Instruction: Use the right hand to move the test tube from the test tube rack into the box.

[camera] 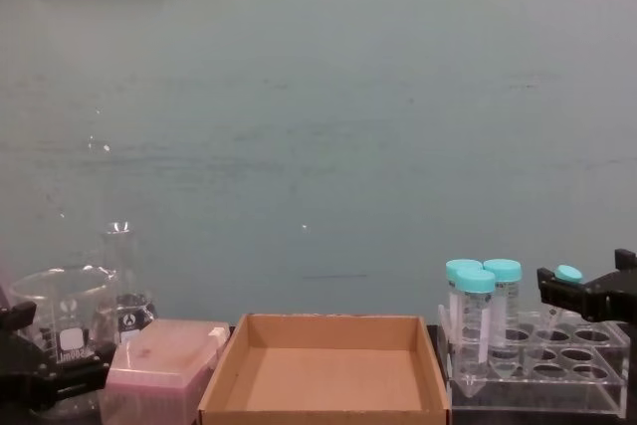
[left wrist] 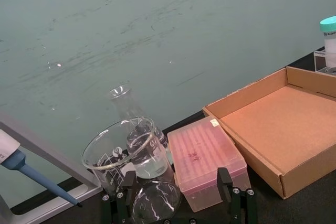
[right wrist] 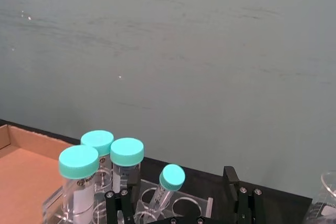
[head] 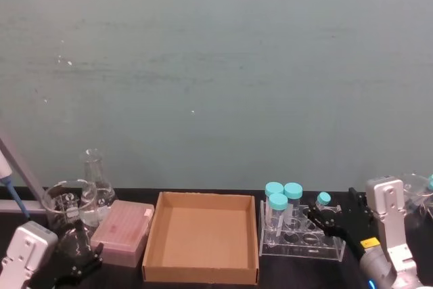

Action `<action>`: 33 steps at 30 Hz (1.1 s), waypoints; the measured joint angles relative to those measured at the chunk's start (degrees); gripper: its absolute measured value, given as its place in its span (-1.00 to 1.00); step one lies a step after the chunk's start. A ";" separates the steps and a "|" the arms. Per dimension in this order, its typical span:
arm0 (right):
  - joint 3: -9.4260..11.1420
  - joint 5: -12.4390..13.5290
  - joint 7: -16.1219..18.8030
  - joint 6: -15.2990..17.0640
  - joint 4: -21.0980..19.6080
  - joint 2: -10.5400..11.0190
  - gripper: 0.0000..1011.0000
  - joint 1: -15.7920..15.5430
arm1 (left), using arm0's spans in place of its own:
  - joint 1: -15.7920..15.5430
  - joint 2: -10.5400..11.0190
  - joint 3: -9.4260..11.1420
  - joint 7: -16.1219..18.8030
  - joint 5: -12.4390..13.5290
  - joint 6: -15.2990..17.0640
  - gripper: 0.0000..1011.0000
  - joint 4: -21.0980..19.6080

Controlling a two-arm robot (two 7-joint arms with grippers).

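Teal-capped slim clear tube [right wrist: 167,187] at the acrylic rack's [head: 298,252] two o'clock leans between the black right gripper's [right wrist: 182,193] open jaws; skewed closing might jam it.

Mid-table, box [head: 201,237]. Just right of it, test tube rack [head: 301,243], holding three wider tubes [head: 283,202] upright at its left end and, further right, test tube [head: 321,204], tilted. At the rack's right end, right gripper [right wrist: 181,192], near the test tube. Just left of the box, lidded box [head: 123,233]; left of that, beaker [head: 66,202], with flask [head: 95,179] behind. At the near left corner, left gripper [head: 78,265]. Far left, pipette [head: 10,187].
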 joint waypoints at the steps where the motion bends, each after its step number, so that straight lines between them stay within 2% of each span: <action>1: 0.05 -0.18 -0.05 -0.20 0.30 -0.16 0.98 0.13 | 0.00 0.00 0.00 0.00 0.00 0.00 0.98 0.00; 18: 1.23 -2.64 0.81 -2.50 5.74 -3.14 0.98 2.53 | 0.00 0.00 0.00 0.00 0.00 0.00 0.98 0.00; 33: 2.88 -4.09 1.65 -3.20 7.33 -4.70 0.98 3.12 | 0.00 0.00 0.00 0.00 0.00 0.00 0.98 0.00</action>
